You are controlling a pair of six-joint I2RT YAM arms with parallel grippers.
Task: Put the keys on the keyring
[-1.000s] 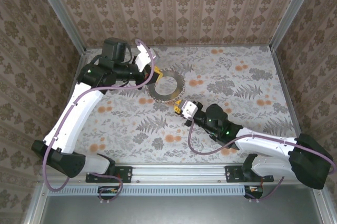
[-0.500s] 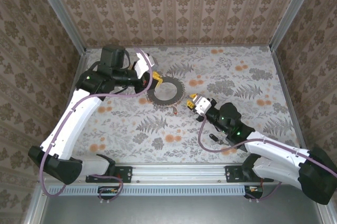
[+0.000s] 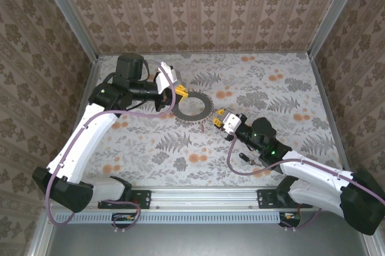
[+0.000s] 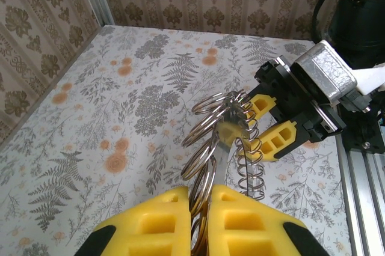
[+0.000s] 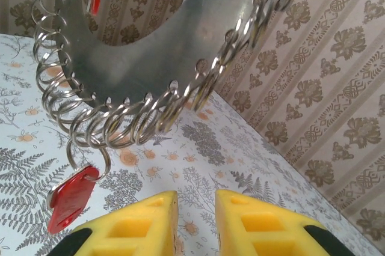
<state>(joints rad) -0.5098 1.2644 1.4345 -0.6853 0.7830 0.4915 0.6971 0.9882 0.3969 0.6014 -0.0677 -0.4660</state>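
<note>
Grey metal forms the keyring (image 3: 194, 107), a flat disc with a round hole, its rim threaded with shiny wire loops (image 5: 114, 127) that give it a scalloped edge. The left end effector (image 4: 201, 199) pinches that rim tight between ribbed yellow fingers, holding it tilted above the floral desk (image 3: 271, 94). Just beyond the right end effector (image 5: 195, 208), whose fingers stand narrowly apart and empty, a red plastic-headed key (image 5: 71, 199) hangs from one loop
</note>
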